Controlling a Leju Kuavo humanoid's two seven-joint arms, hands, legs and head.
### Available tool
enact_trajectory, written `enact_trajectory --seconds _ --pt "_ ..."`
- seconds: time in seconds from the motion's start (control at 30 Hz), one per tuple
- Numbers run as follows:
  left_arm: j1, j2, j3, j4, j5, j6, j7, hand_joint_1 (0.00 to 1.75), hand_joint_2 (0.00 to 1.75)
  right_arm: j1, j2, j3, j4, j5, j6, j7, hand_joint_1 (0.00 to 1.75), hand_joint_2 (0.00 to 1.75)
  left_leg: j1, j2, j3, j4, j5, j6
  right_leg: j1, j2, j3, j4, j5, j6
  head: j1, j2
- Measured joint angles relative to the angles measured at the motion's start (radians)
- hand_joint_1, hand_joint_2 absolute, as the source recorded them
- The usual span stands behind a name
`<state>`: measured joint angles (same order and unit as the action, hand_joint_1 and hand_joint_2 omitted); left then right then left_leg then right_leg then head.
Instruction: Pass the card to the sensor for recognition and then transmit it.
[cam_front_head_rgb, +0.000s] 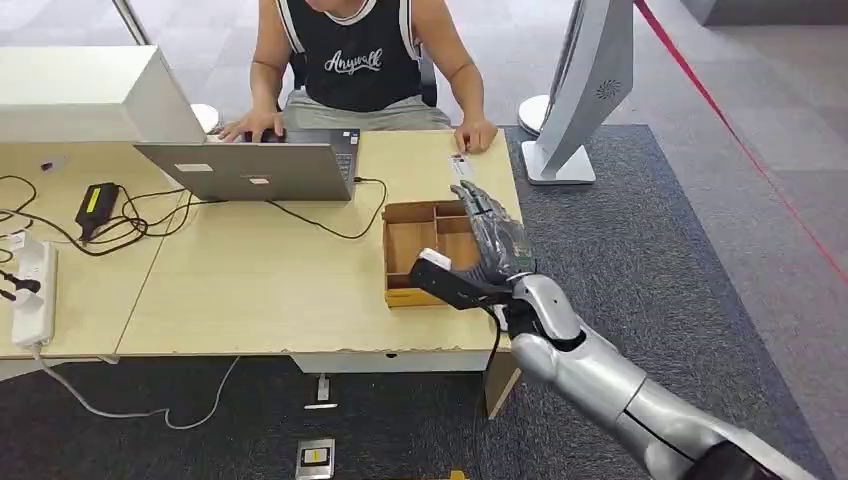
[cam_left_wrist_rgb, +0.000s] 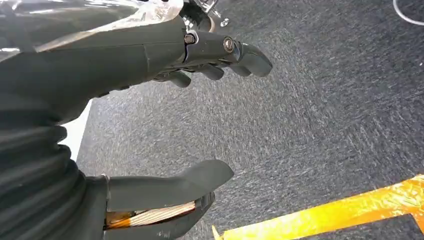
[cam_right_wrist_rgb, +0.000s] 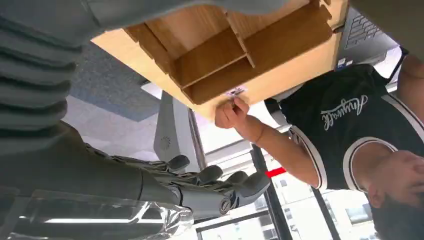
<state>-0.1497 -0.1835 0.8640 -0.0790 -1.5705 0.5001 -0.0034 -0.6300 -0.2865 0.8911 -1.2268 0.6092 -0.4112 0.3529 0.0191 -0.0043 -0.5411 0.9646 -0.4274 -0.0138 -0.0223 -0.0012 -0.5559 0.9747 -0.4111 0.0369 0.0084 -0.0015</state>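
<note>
My right hand (cam_front_head_rgb: 490, 245) hovers over the right side of a wooden compartment tray (cam_front_head_rgb: 410, 240) near the desk's right edge. Its fingers (cam_right_wrist_rgb: 215, 182) stretch out straight, its thumb (cam_front_head_rgb: 450, 285) sticks out over the tray's front, and nothing sits in the palm. A small white patch (cam_front_head_rgb: 433, 258) shows at the end of the black wrist camera mount; I cannot tell what it is. A small white printed card (cam_front_head_rgb: 461, 165) lies flat on the desk beyond the tray, beside a seated person's hand (cam_front_head_rgb: 476, 135). My left hand (cam_left_wrist_rgb: 200, 115) hangs over grey carpet, fingers apart, holding nothing.
An open laptop (cam_front_head_rgb: 260, 165) stands mid-desk with the person typing behind it. Cables, a black adapter (cam_front_head_rgb: 97, 205) and a white power strip (cam_front_head_rgb: 30, 290) lie at the left. A white stand (cam_front_head_rgb: 585, 90) rises off the desk's right end. Yellow tape (cam_left_wrist_rgb: 325, 215) marks the floor.
</note>
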Motion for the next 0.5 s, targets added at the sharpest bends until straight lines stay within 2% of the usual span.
enact_trajectory --seconds 0.07,0.23,0.37,0.5 --pt "0.000 0.000 0.004 0.000 0.000 0.000 0.000 0.00 1.75 0.005 -0.002 0.000 -0.005 0.001 0.010 0.000 0.00 1.75 0.000 0.000 0.000 0.000 0.000 0.000 0.000 0.000 0.000 0.000 0.000 0.000 0.000 0.000" --pt "0.000 0.000 0.006 0.000 0.000 0.002 -0.002 0.00 1.75 0.027 -0.006 0.005 -0.010 0.013 0.087 0.016 0.00 1.75 0.000 0.000 0.000 0.000 0.000 0.000 0.000 0.000 0.000 0.000 0.000 0.000 0.000 0.000" --pt "-0.001 0.000 0.007 0.002 0.000 0.003 -0.002 0.00 1.75 0.052 -0.010 0.021 -0.010 0.106 0.119 0.081 0.00 1.75 0.000 0.000 0.000 0.000 0.000 0.000 0.000 0.000 0.000 0.000 0.000 0.000 0.000 0.000" --pt "-0.002 0.002 0.007 0.003 0.000 0.003 0.000 0.00 1.75 0.064 -0.015 0.035 -0.010 0.282 0.156 0.169 0.00 1.75 0.000 0.000 0.000 0.000 0.000 0.000 0.000 0.000 0.000 0.000 0.000 0.000 0.000 0.000"
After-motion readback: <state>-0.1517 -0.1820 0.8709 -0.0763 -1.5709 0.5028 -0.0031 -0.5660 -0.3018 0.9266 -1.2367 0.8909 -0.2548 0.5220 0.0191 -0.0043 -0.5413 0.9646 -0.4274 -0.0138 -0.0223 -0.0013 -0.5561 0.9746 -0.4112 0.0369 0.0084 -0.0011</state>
